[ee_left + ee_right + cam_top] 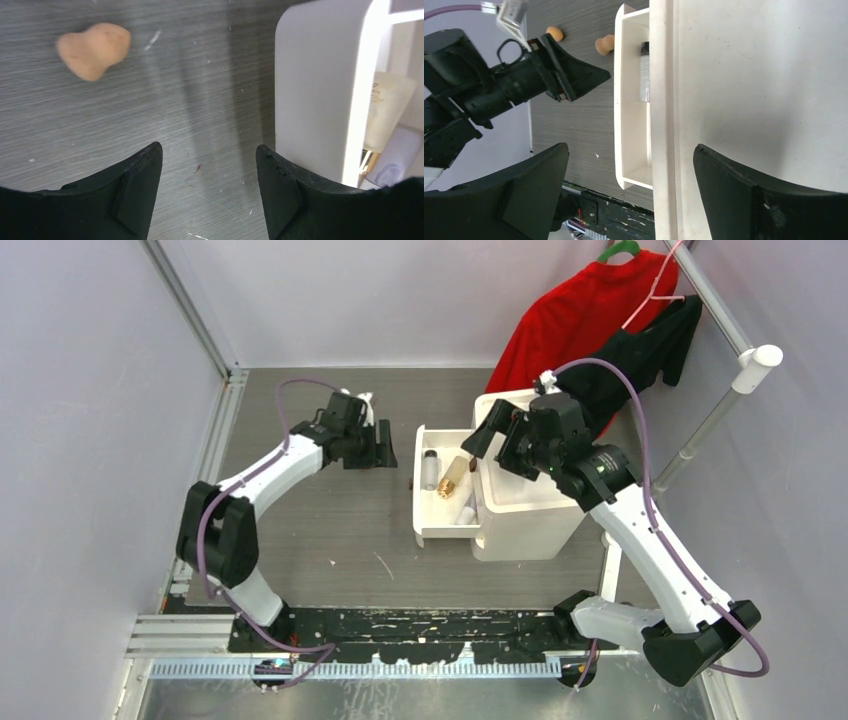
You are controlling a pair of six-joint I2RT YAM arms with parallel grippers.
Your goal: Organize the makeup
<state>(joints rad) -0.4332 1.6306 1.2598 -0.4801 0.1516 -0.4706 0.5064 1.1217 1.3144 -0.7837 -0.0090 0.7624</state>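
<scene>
A white organizer box has its drawer pulled open to the left. In the drawer lie a clear vial, a gold-brown bottle and a white tube. My left gripper is open and empty, low over the table left of the drawer. An orange sponge lies ahead of it. The right wrist view shows two sponges and the vial. My right gripper is open and empty above the box top. The compact and palette are out of view.
Red and black clothes hang on a rack at the back right, behind the box. Grey walls close in the table on the left, back and right. The arm bases sit on a black rail at the near edge.
</scene>
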